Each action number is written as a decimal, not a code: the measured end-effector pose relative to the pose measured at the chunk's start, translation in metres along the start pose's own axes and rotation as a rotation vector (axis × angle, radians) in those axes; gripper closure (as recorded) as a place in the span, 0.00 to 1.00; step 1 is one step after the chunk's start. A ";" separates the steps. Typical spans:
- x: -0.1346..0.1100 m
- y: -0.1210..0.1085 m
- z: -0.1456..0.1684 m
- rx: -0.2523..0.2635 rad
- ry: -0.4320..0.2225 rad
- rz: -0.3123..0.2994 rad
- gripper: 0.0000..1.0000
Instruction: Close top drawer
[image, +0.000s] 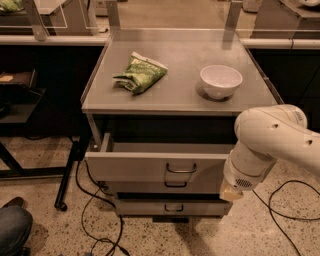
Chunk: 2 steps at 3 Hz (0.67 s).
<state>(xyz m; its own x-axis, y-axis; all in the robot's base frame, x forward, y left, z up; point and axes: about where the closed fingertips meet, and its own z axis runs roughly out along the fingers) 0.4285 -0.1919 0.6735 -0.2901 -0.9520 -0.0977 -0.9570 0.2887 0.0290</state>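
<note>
The top drawer is a wide grey metal drawer pulled out from under the cart's top, with a small dark loop handle at the centre of its front. Its inside looks empty where it shows. My gripper hangs from the white arm at the drawer front's right end, low by the front's bottom corner. It holds nothing that I can see.
Two shorter grey drawers sit below, shut. On the cart top lie a green chip bag and a white bowl. Black cables trail on the speckled floor. A dark stand is to the left.
</note>
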 end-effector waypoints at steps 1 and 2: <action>-0.002 -0.017 -0.003 0.078 0.001 0.023 1.00; -0.007 -0.043 -0.003 0.158 0.013 0.040 1.00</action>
<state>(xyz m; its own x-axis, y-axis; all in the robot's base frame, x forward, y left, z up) 0.4711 -0.1981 0.6763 -0.3292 -0.9402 -0.0871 -0.9329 0.3382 -0.1242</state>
